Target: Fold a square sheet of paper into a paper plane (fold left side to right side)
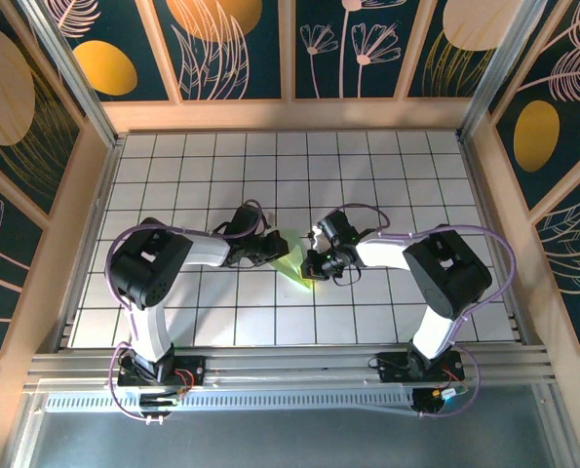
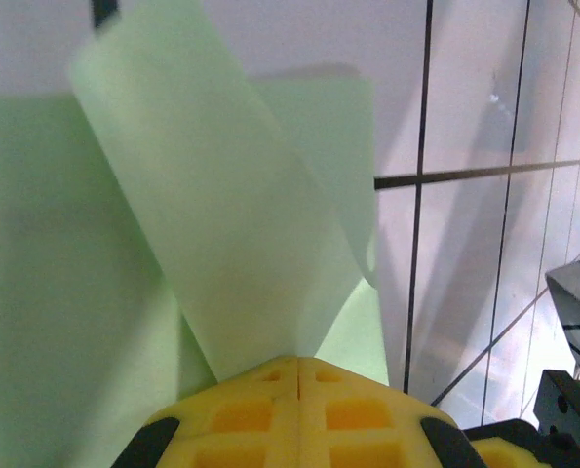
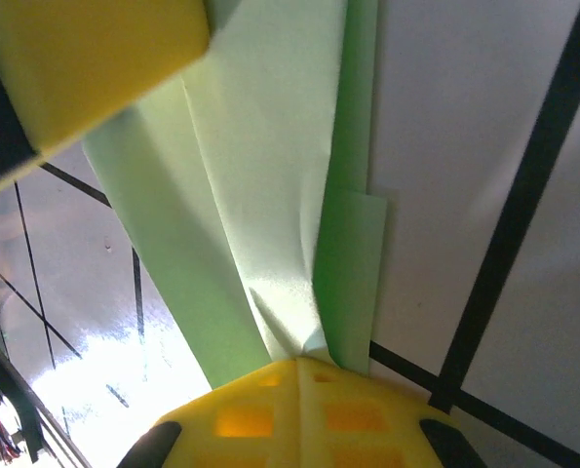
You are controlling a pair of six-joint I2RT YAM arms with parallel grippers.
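Observation:
The pale green sheet of paper [image 1: 294,265] is folded into a narrow pointed shape like a paper plane and is held between the two arms at the table's middle. My left gripper [image 1: 275,252] is at its left end and my right gripper [image 1: 312,265] at its right end. Seen from the left wrist, the yellow fingers [image 2: 297,363] are shut on a raised flap of the paper [image 2: 221,224]. From the right wrist, that gripper [image 3: 297,363] pinches the creased layers [image 3: 270,175], with the other gripper's yellow finger [image 3: 85,58] at the top left.
The table [image 1: 406,175] is white tile with a black grid, walled by wooden panels [image 1: 290,114] on three sides. An aluminium rail [image 1: 290,366] with both arm bases runs along the near edge. A dark part of the right arm [image 2: 574,331] shows at the left wrist view's lower right.

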